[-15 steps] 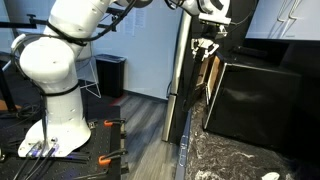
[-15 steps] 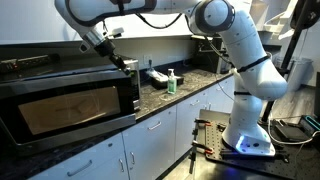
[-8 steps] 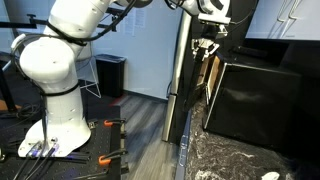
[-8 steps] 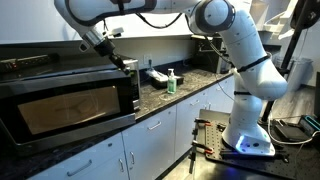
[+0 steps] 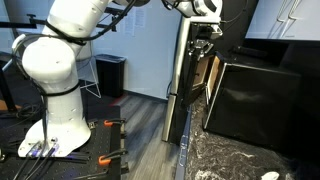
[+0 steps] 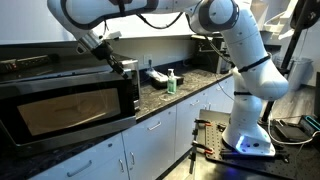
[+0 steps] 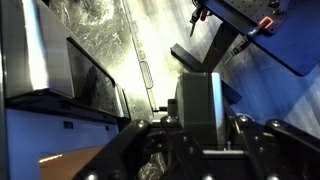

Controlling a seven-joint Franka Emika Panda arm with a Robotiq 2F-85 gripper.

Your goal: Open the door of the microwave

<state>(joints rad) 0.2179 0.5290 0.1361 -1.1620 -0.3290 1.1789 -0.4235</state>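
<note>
The microwave is a large black box on a speckled counter; it also shows in an exterior view. Its door, a black frame around a brownish window, stands slightly ajar, and a tan front edge shows beside it. My gripper is at the door's free edge, near the top, and also shows in an exterior view. In the wrist view the door's dark edge sits between my fingers, which are shut on it.
A tall black panel with a silver vertical edge stands right beside the microwave. A small black bin stands on the floor behind the robot base. A green bottle and small items sit on the counter.
My gripper has shifted a little away from the microwave's front with the door edge in it, and more of the tan front edge shows.
</note>
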